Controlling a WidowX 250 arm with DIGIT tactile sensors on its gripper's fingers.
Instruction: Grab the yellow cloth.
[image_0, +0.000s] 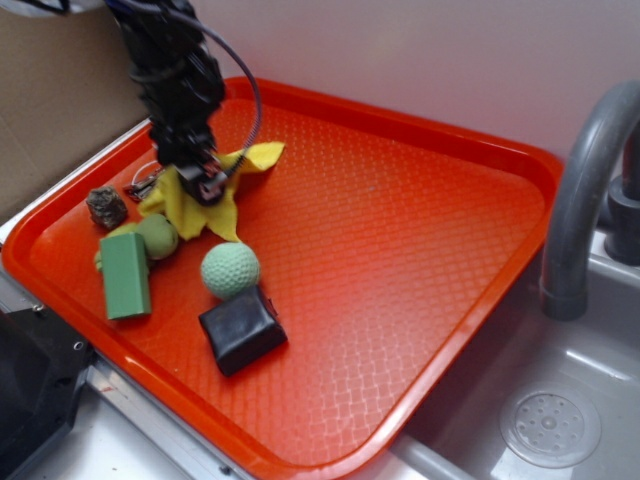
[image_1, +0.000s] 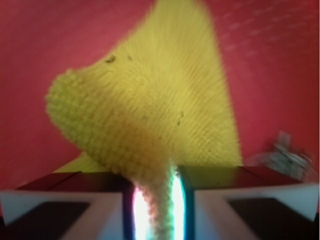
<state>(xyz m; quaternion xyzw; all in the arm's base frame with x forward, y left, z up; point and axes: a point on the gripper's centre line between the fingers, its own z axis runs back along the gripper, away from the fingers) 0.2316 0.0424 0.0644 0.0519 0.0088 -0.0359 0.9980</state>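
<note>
The yellow cloth (image_0: 205, 205) is a bright terry rag with pointed corners, bunched up at the far left of the orange tray (image_0: 400, 230). My gripper (image_0: 205, 183) comes down on its middle from above and is shut on a pinched fold. In the wrist view the yellow cloth (image_1: 150, 115) fans out from a narrow twist squeezed between the two fingers, with my gripper (image_1: 156, 212) shut round that twist. One corner of the cloth reaches toward the tray's back rim.
Near the cloth on the tray lie a yellow-green toy fruit (image_0: 156, 236), a green block (image_0: 126, 274), a green dimpled ball (image_0: 230, 269), a black box (image_0: 242, 330), a dark lump (image_0: 106, 206) and a small metal piece (image_0: 143, 184). A sink (image_0: 560, 420) with a grey faucet (image_0: 585, 190) lies right.
</note>
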